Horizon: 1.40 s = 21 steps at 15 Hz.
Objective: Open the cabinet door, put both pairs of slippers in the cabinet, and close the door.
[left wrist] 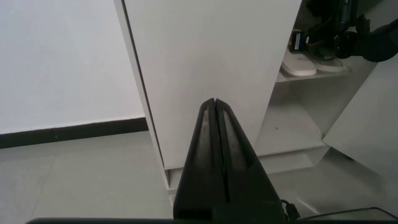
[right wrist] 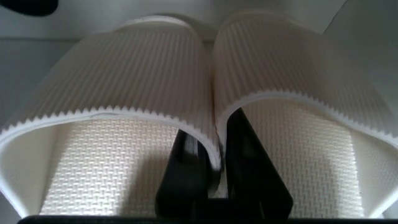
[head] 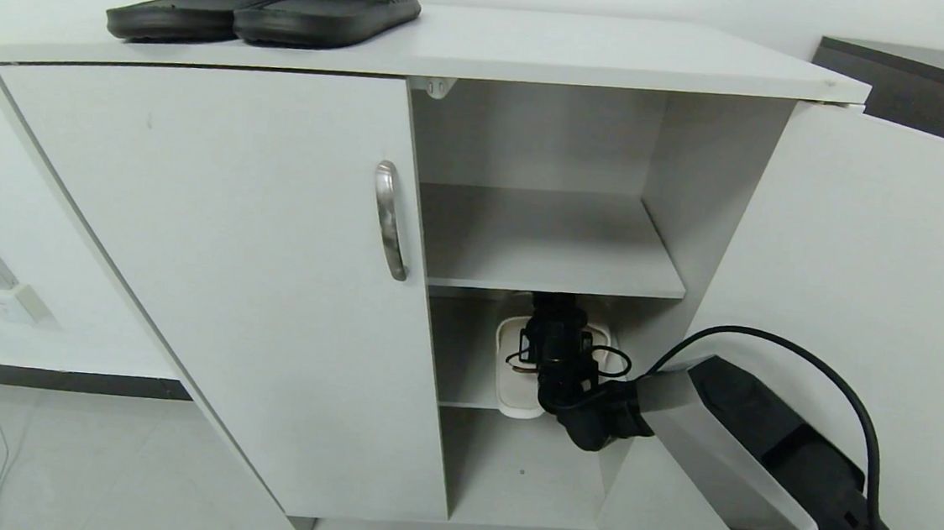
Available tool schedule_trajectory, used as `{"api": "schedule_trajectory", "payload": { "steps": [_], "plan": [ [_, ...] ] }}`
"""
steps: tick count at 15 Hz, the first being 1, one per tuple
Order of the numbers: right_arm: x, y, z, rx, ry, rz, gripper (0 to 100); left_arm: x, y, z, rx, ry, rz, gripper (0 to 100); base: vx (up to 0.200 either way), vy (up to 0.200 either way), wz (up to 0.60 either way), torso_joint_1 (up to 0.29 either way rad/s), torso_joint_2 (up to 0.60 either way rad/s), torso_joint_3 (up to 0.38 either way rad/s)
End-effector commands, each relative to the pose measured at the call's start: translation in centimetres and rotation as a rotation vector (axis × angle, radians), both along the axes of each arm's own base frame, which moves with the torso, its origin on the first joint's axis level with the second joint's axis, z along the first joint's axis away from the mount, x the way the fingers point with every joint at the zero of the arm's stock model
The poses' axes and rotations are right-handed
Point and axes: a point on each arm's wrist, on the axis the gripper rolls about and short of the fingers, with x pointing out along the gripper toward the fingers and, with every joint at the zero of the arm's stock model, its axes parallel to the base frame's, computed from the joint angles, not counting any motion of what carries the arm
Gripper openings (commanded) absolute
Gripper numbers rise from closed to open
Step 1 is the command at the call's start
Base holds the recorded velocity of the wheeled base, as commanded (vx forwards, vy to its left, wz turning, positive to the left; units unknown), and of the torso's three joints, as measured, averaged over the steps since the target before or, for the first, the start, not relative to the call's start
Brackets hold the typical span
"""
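White slippers point(head: 512, 393) lie as a pair on the lower shelf point(head: 464, 365) of the cabinet point(head: 623, 54), with the right gripper point(right wrist: 214, 158) clamped on their two adjoining straps. The soles seem to rest on the board, though the arm hides that. The jaws should part gently, then draw straight back clear of the straps. Black slippers point(head: 265, 4) sit on top of the cabinet. The left gripper point(left wrist: 214, 104), fingers pressed together, hangs beside the closed left door point(head: 210, 278).

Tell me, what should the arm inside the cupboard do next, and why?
Probably the right gripper should open its jaws and let go. The white slippers look set down on the cabinet's middle shelf, with the jaws pinching their two inner straps together. Once freed, the arm could back out for the black slippers on top.
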Motion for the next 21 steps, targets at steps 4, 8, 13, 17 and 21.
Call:
{"api": "schedule_trajectory", "payload": {
  "steps": [4, 8, 13, 17, 21],
  "plan": [
    [0.3, 0.1, -0.9, -0.011, 0.014, -0.001, 0, 0.0, 0.0, 0.0, 0.0, 0.002, -0.001, 0, 0.0, 0.0, 0.0, 0.0, 0.0, 0.0],
    [0.4, 0.2, -1.8, -0.022, 0.029, -0.001, 0, 0.0, 0.0, 0.0, 0.0, 0.002, -0.001, 0, 0.0, 0.0, 0.0, 0.0, 0.0, 0.0],
    [-0.6, -0.2, -1.2, -0.026, 0.036, 0.0, 100, 0.0, 0.0, 0.0, 0.0, 0.002, 0.001, 0, 0.0, 0.0, 0.0, 0.0, 0.0, 0.0],
    [-5.1, -0.5, 1.0, -0.023, 0.028, 0.037, 100, 0.0, 0.0, 0.0, 0.0, 0.002, -0.001, 0, 0.0, 0.0, 0.0, 0.0, 0.0, 0.0],
    [-14.6, -2.1, 3.2, -0.041, 0.048, 0.154, 100, 0.0, 0.0, 0.0, 0.001, 0.001, -0.001, 0, 0.0, 0.0, 0.0, 0.0, 0.0, 0.0]
  ]
}}
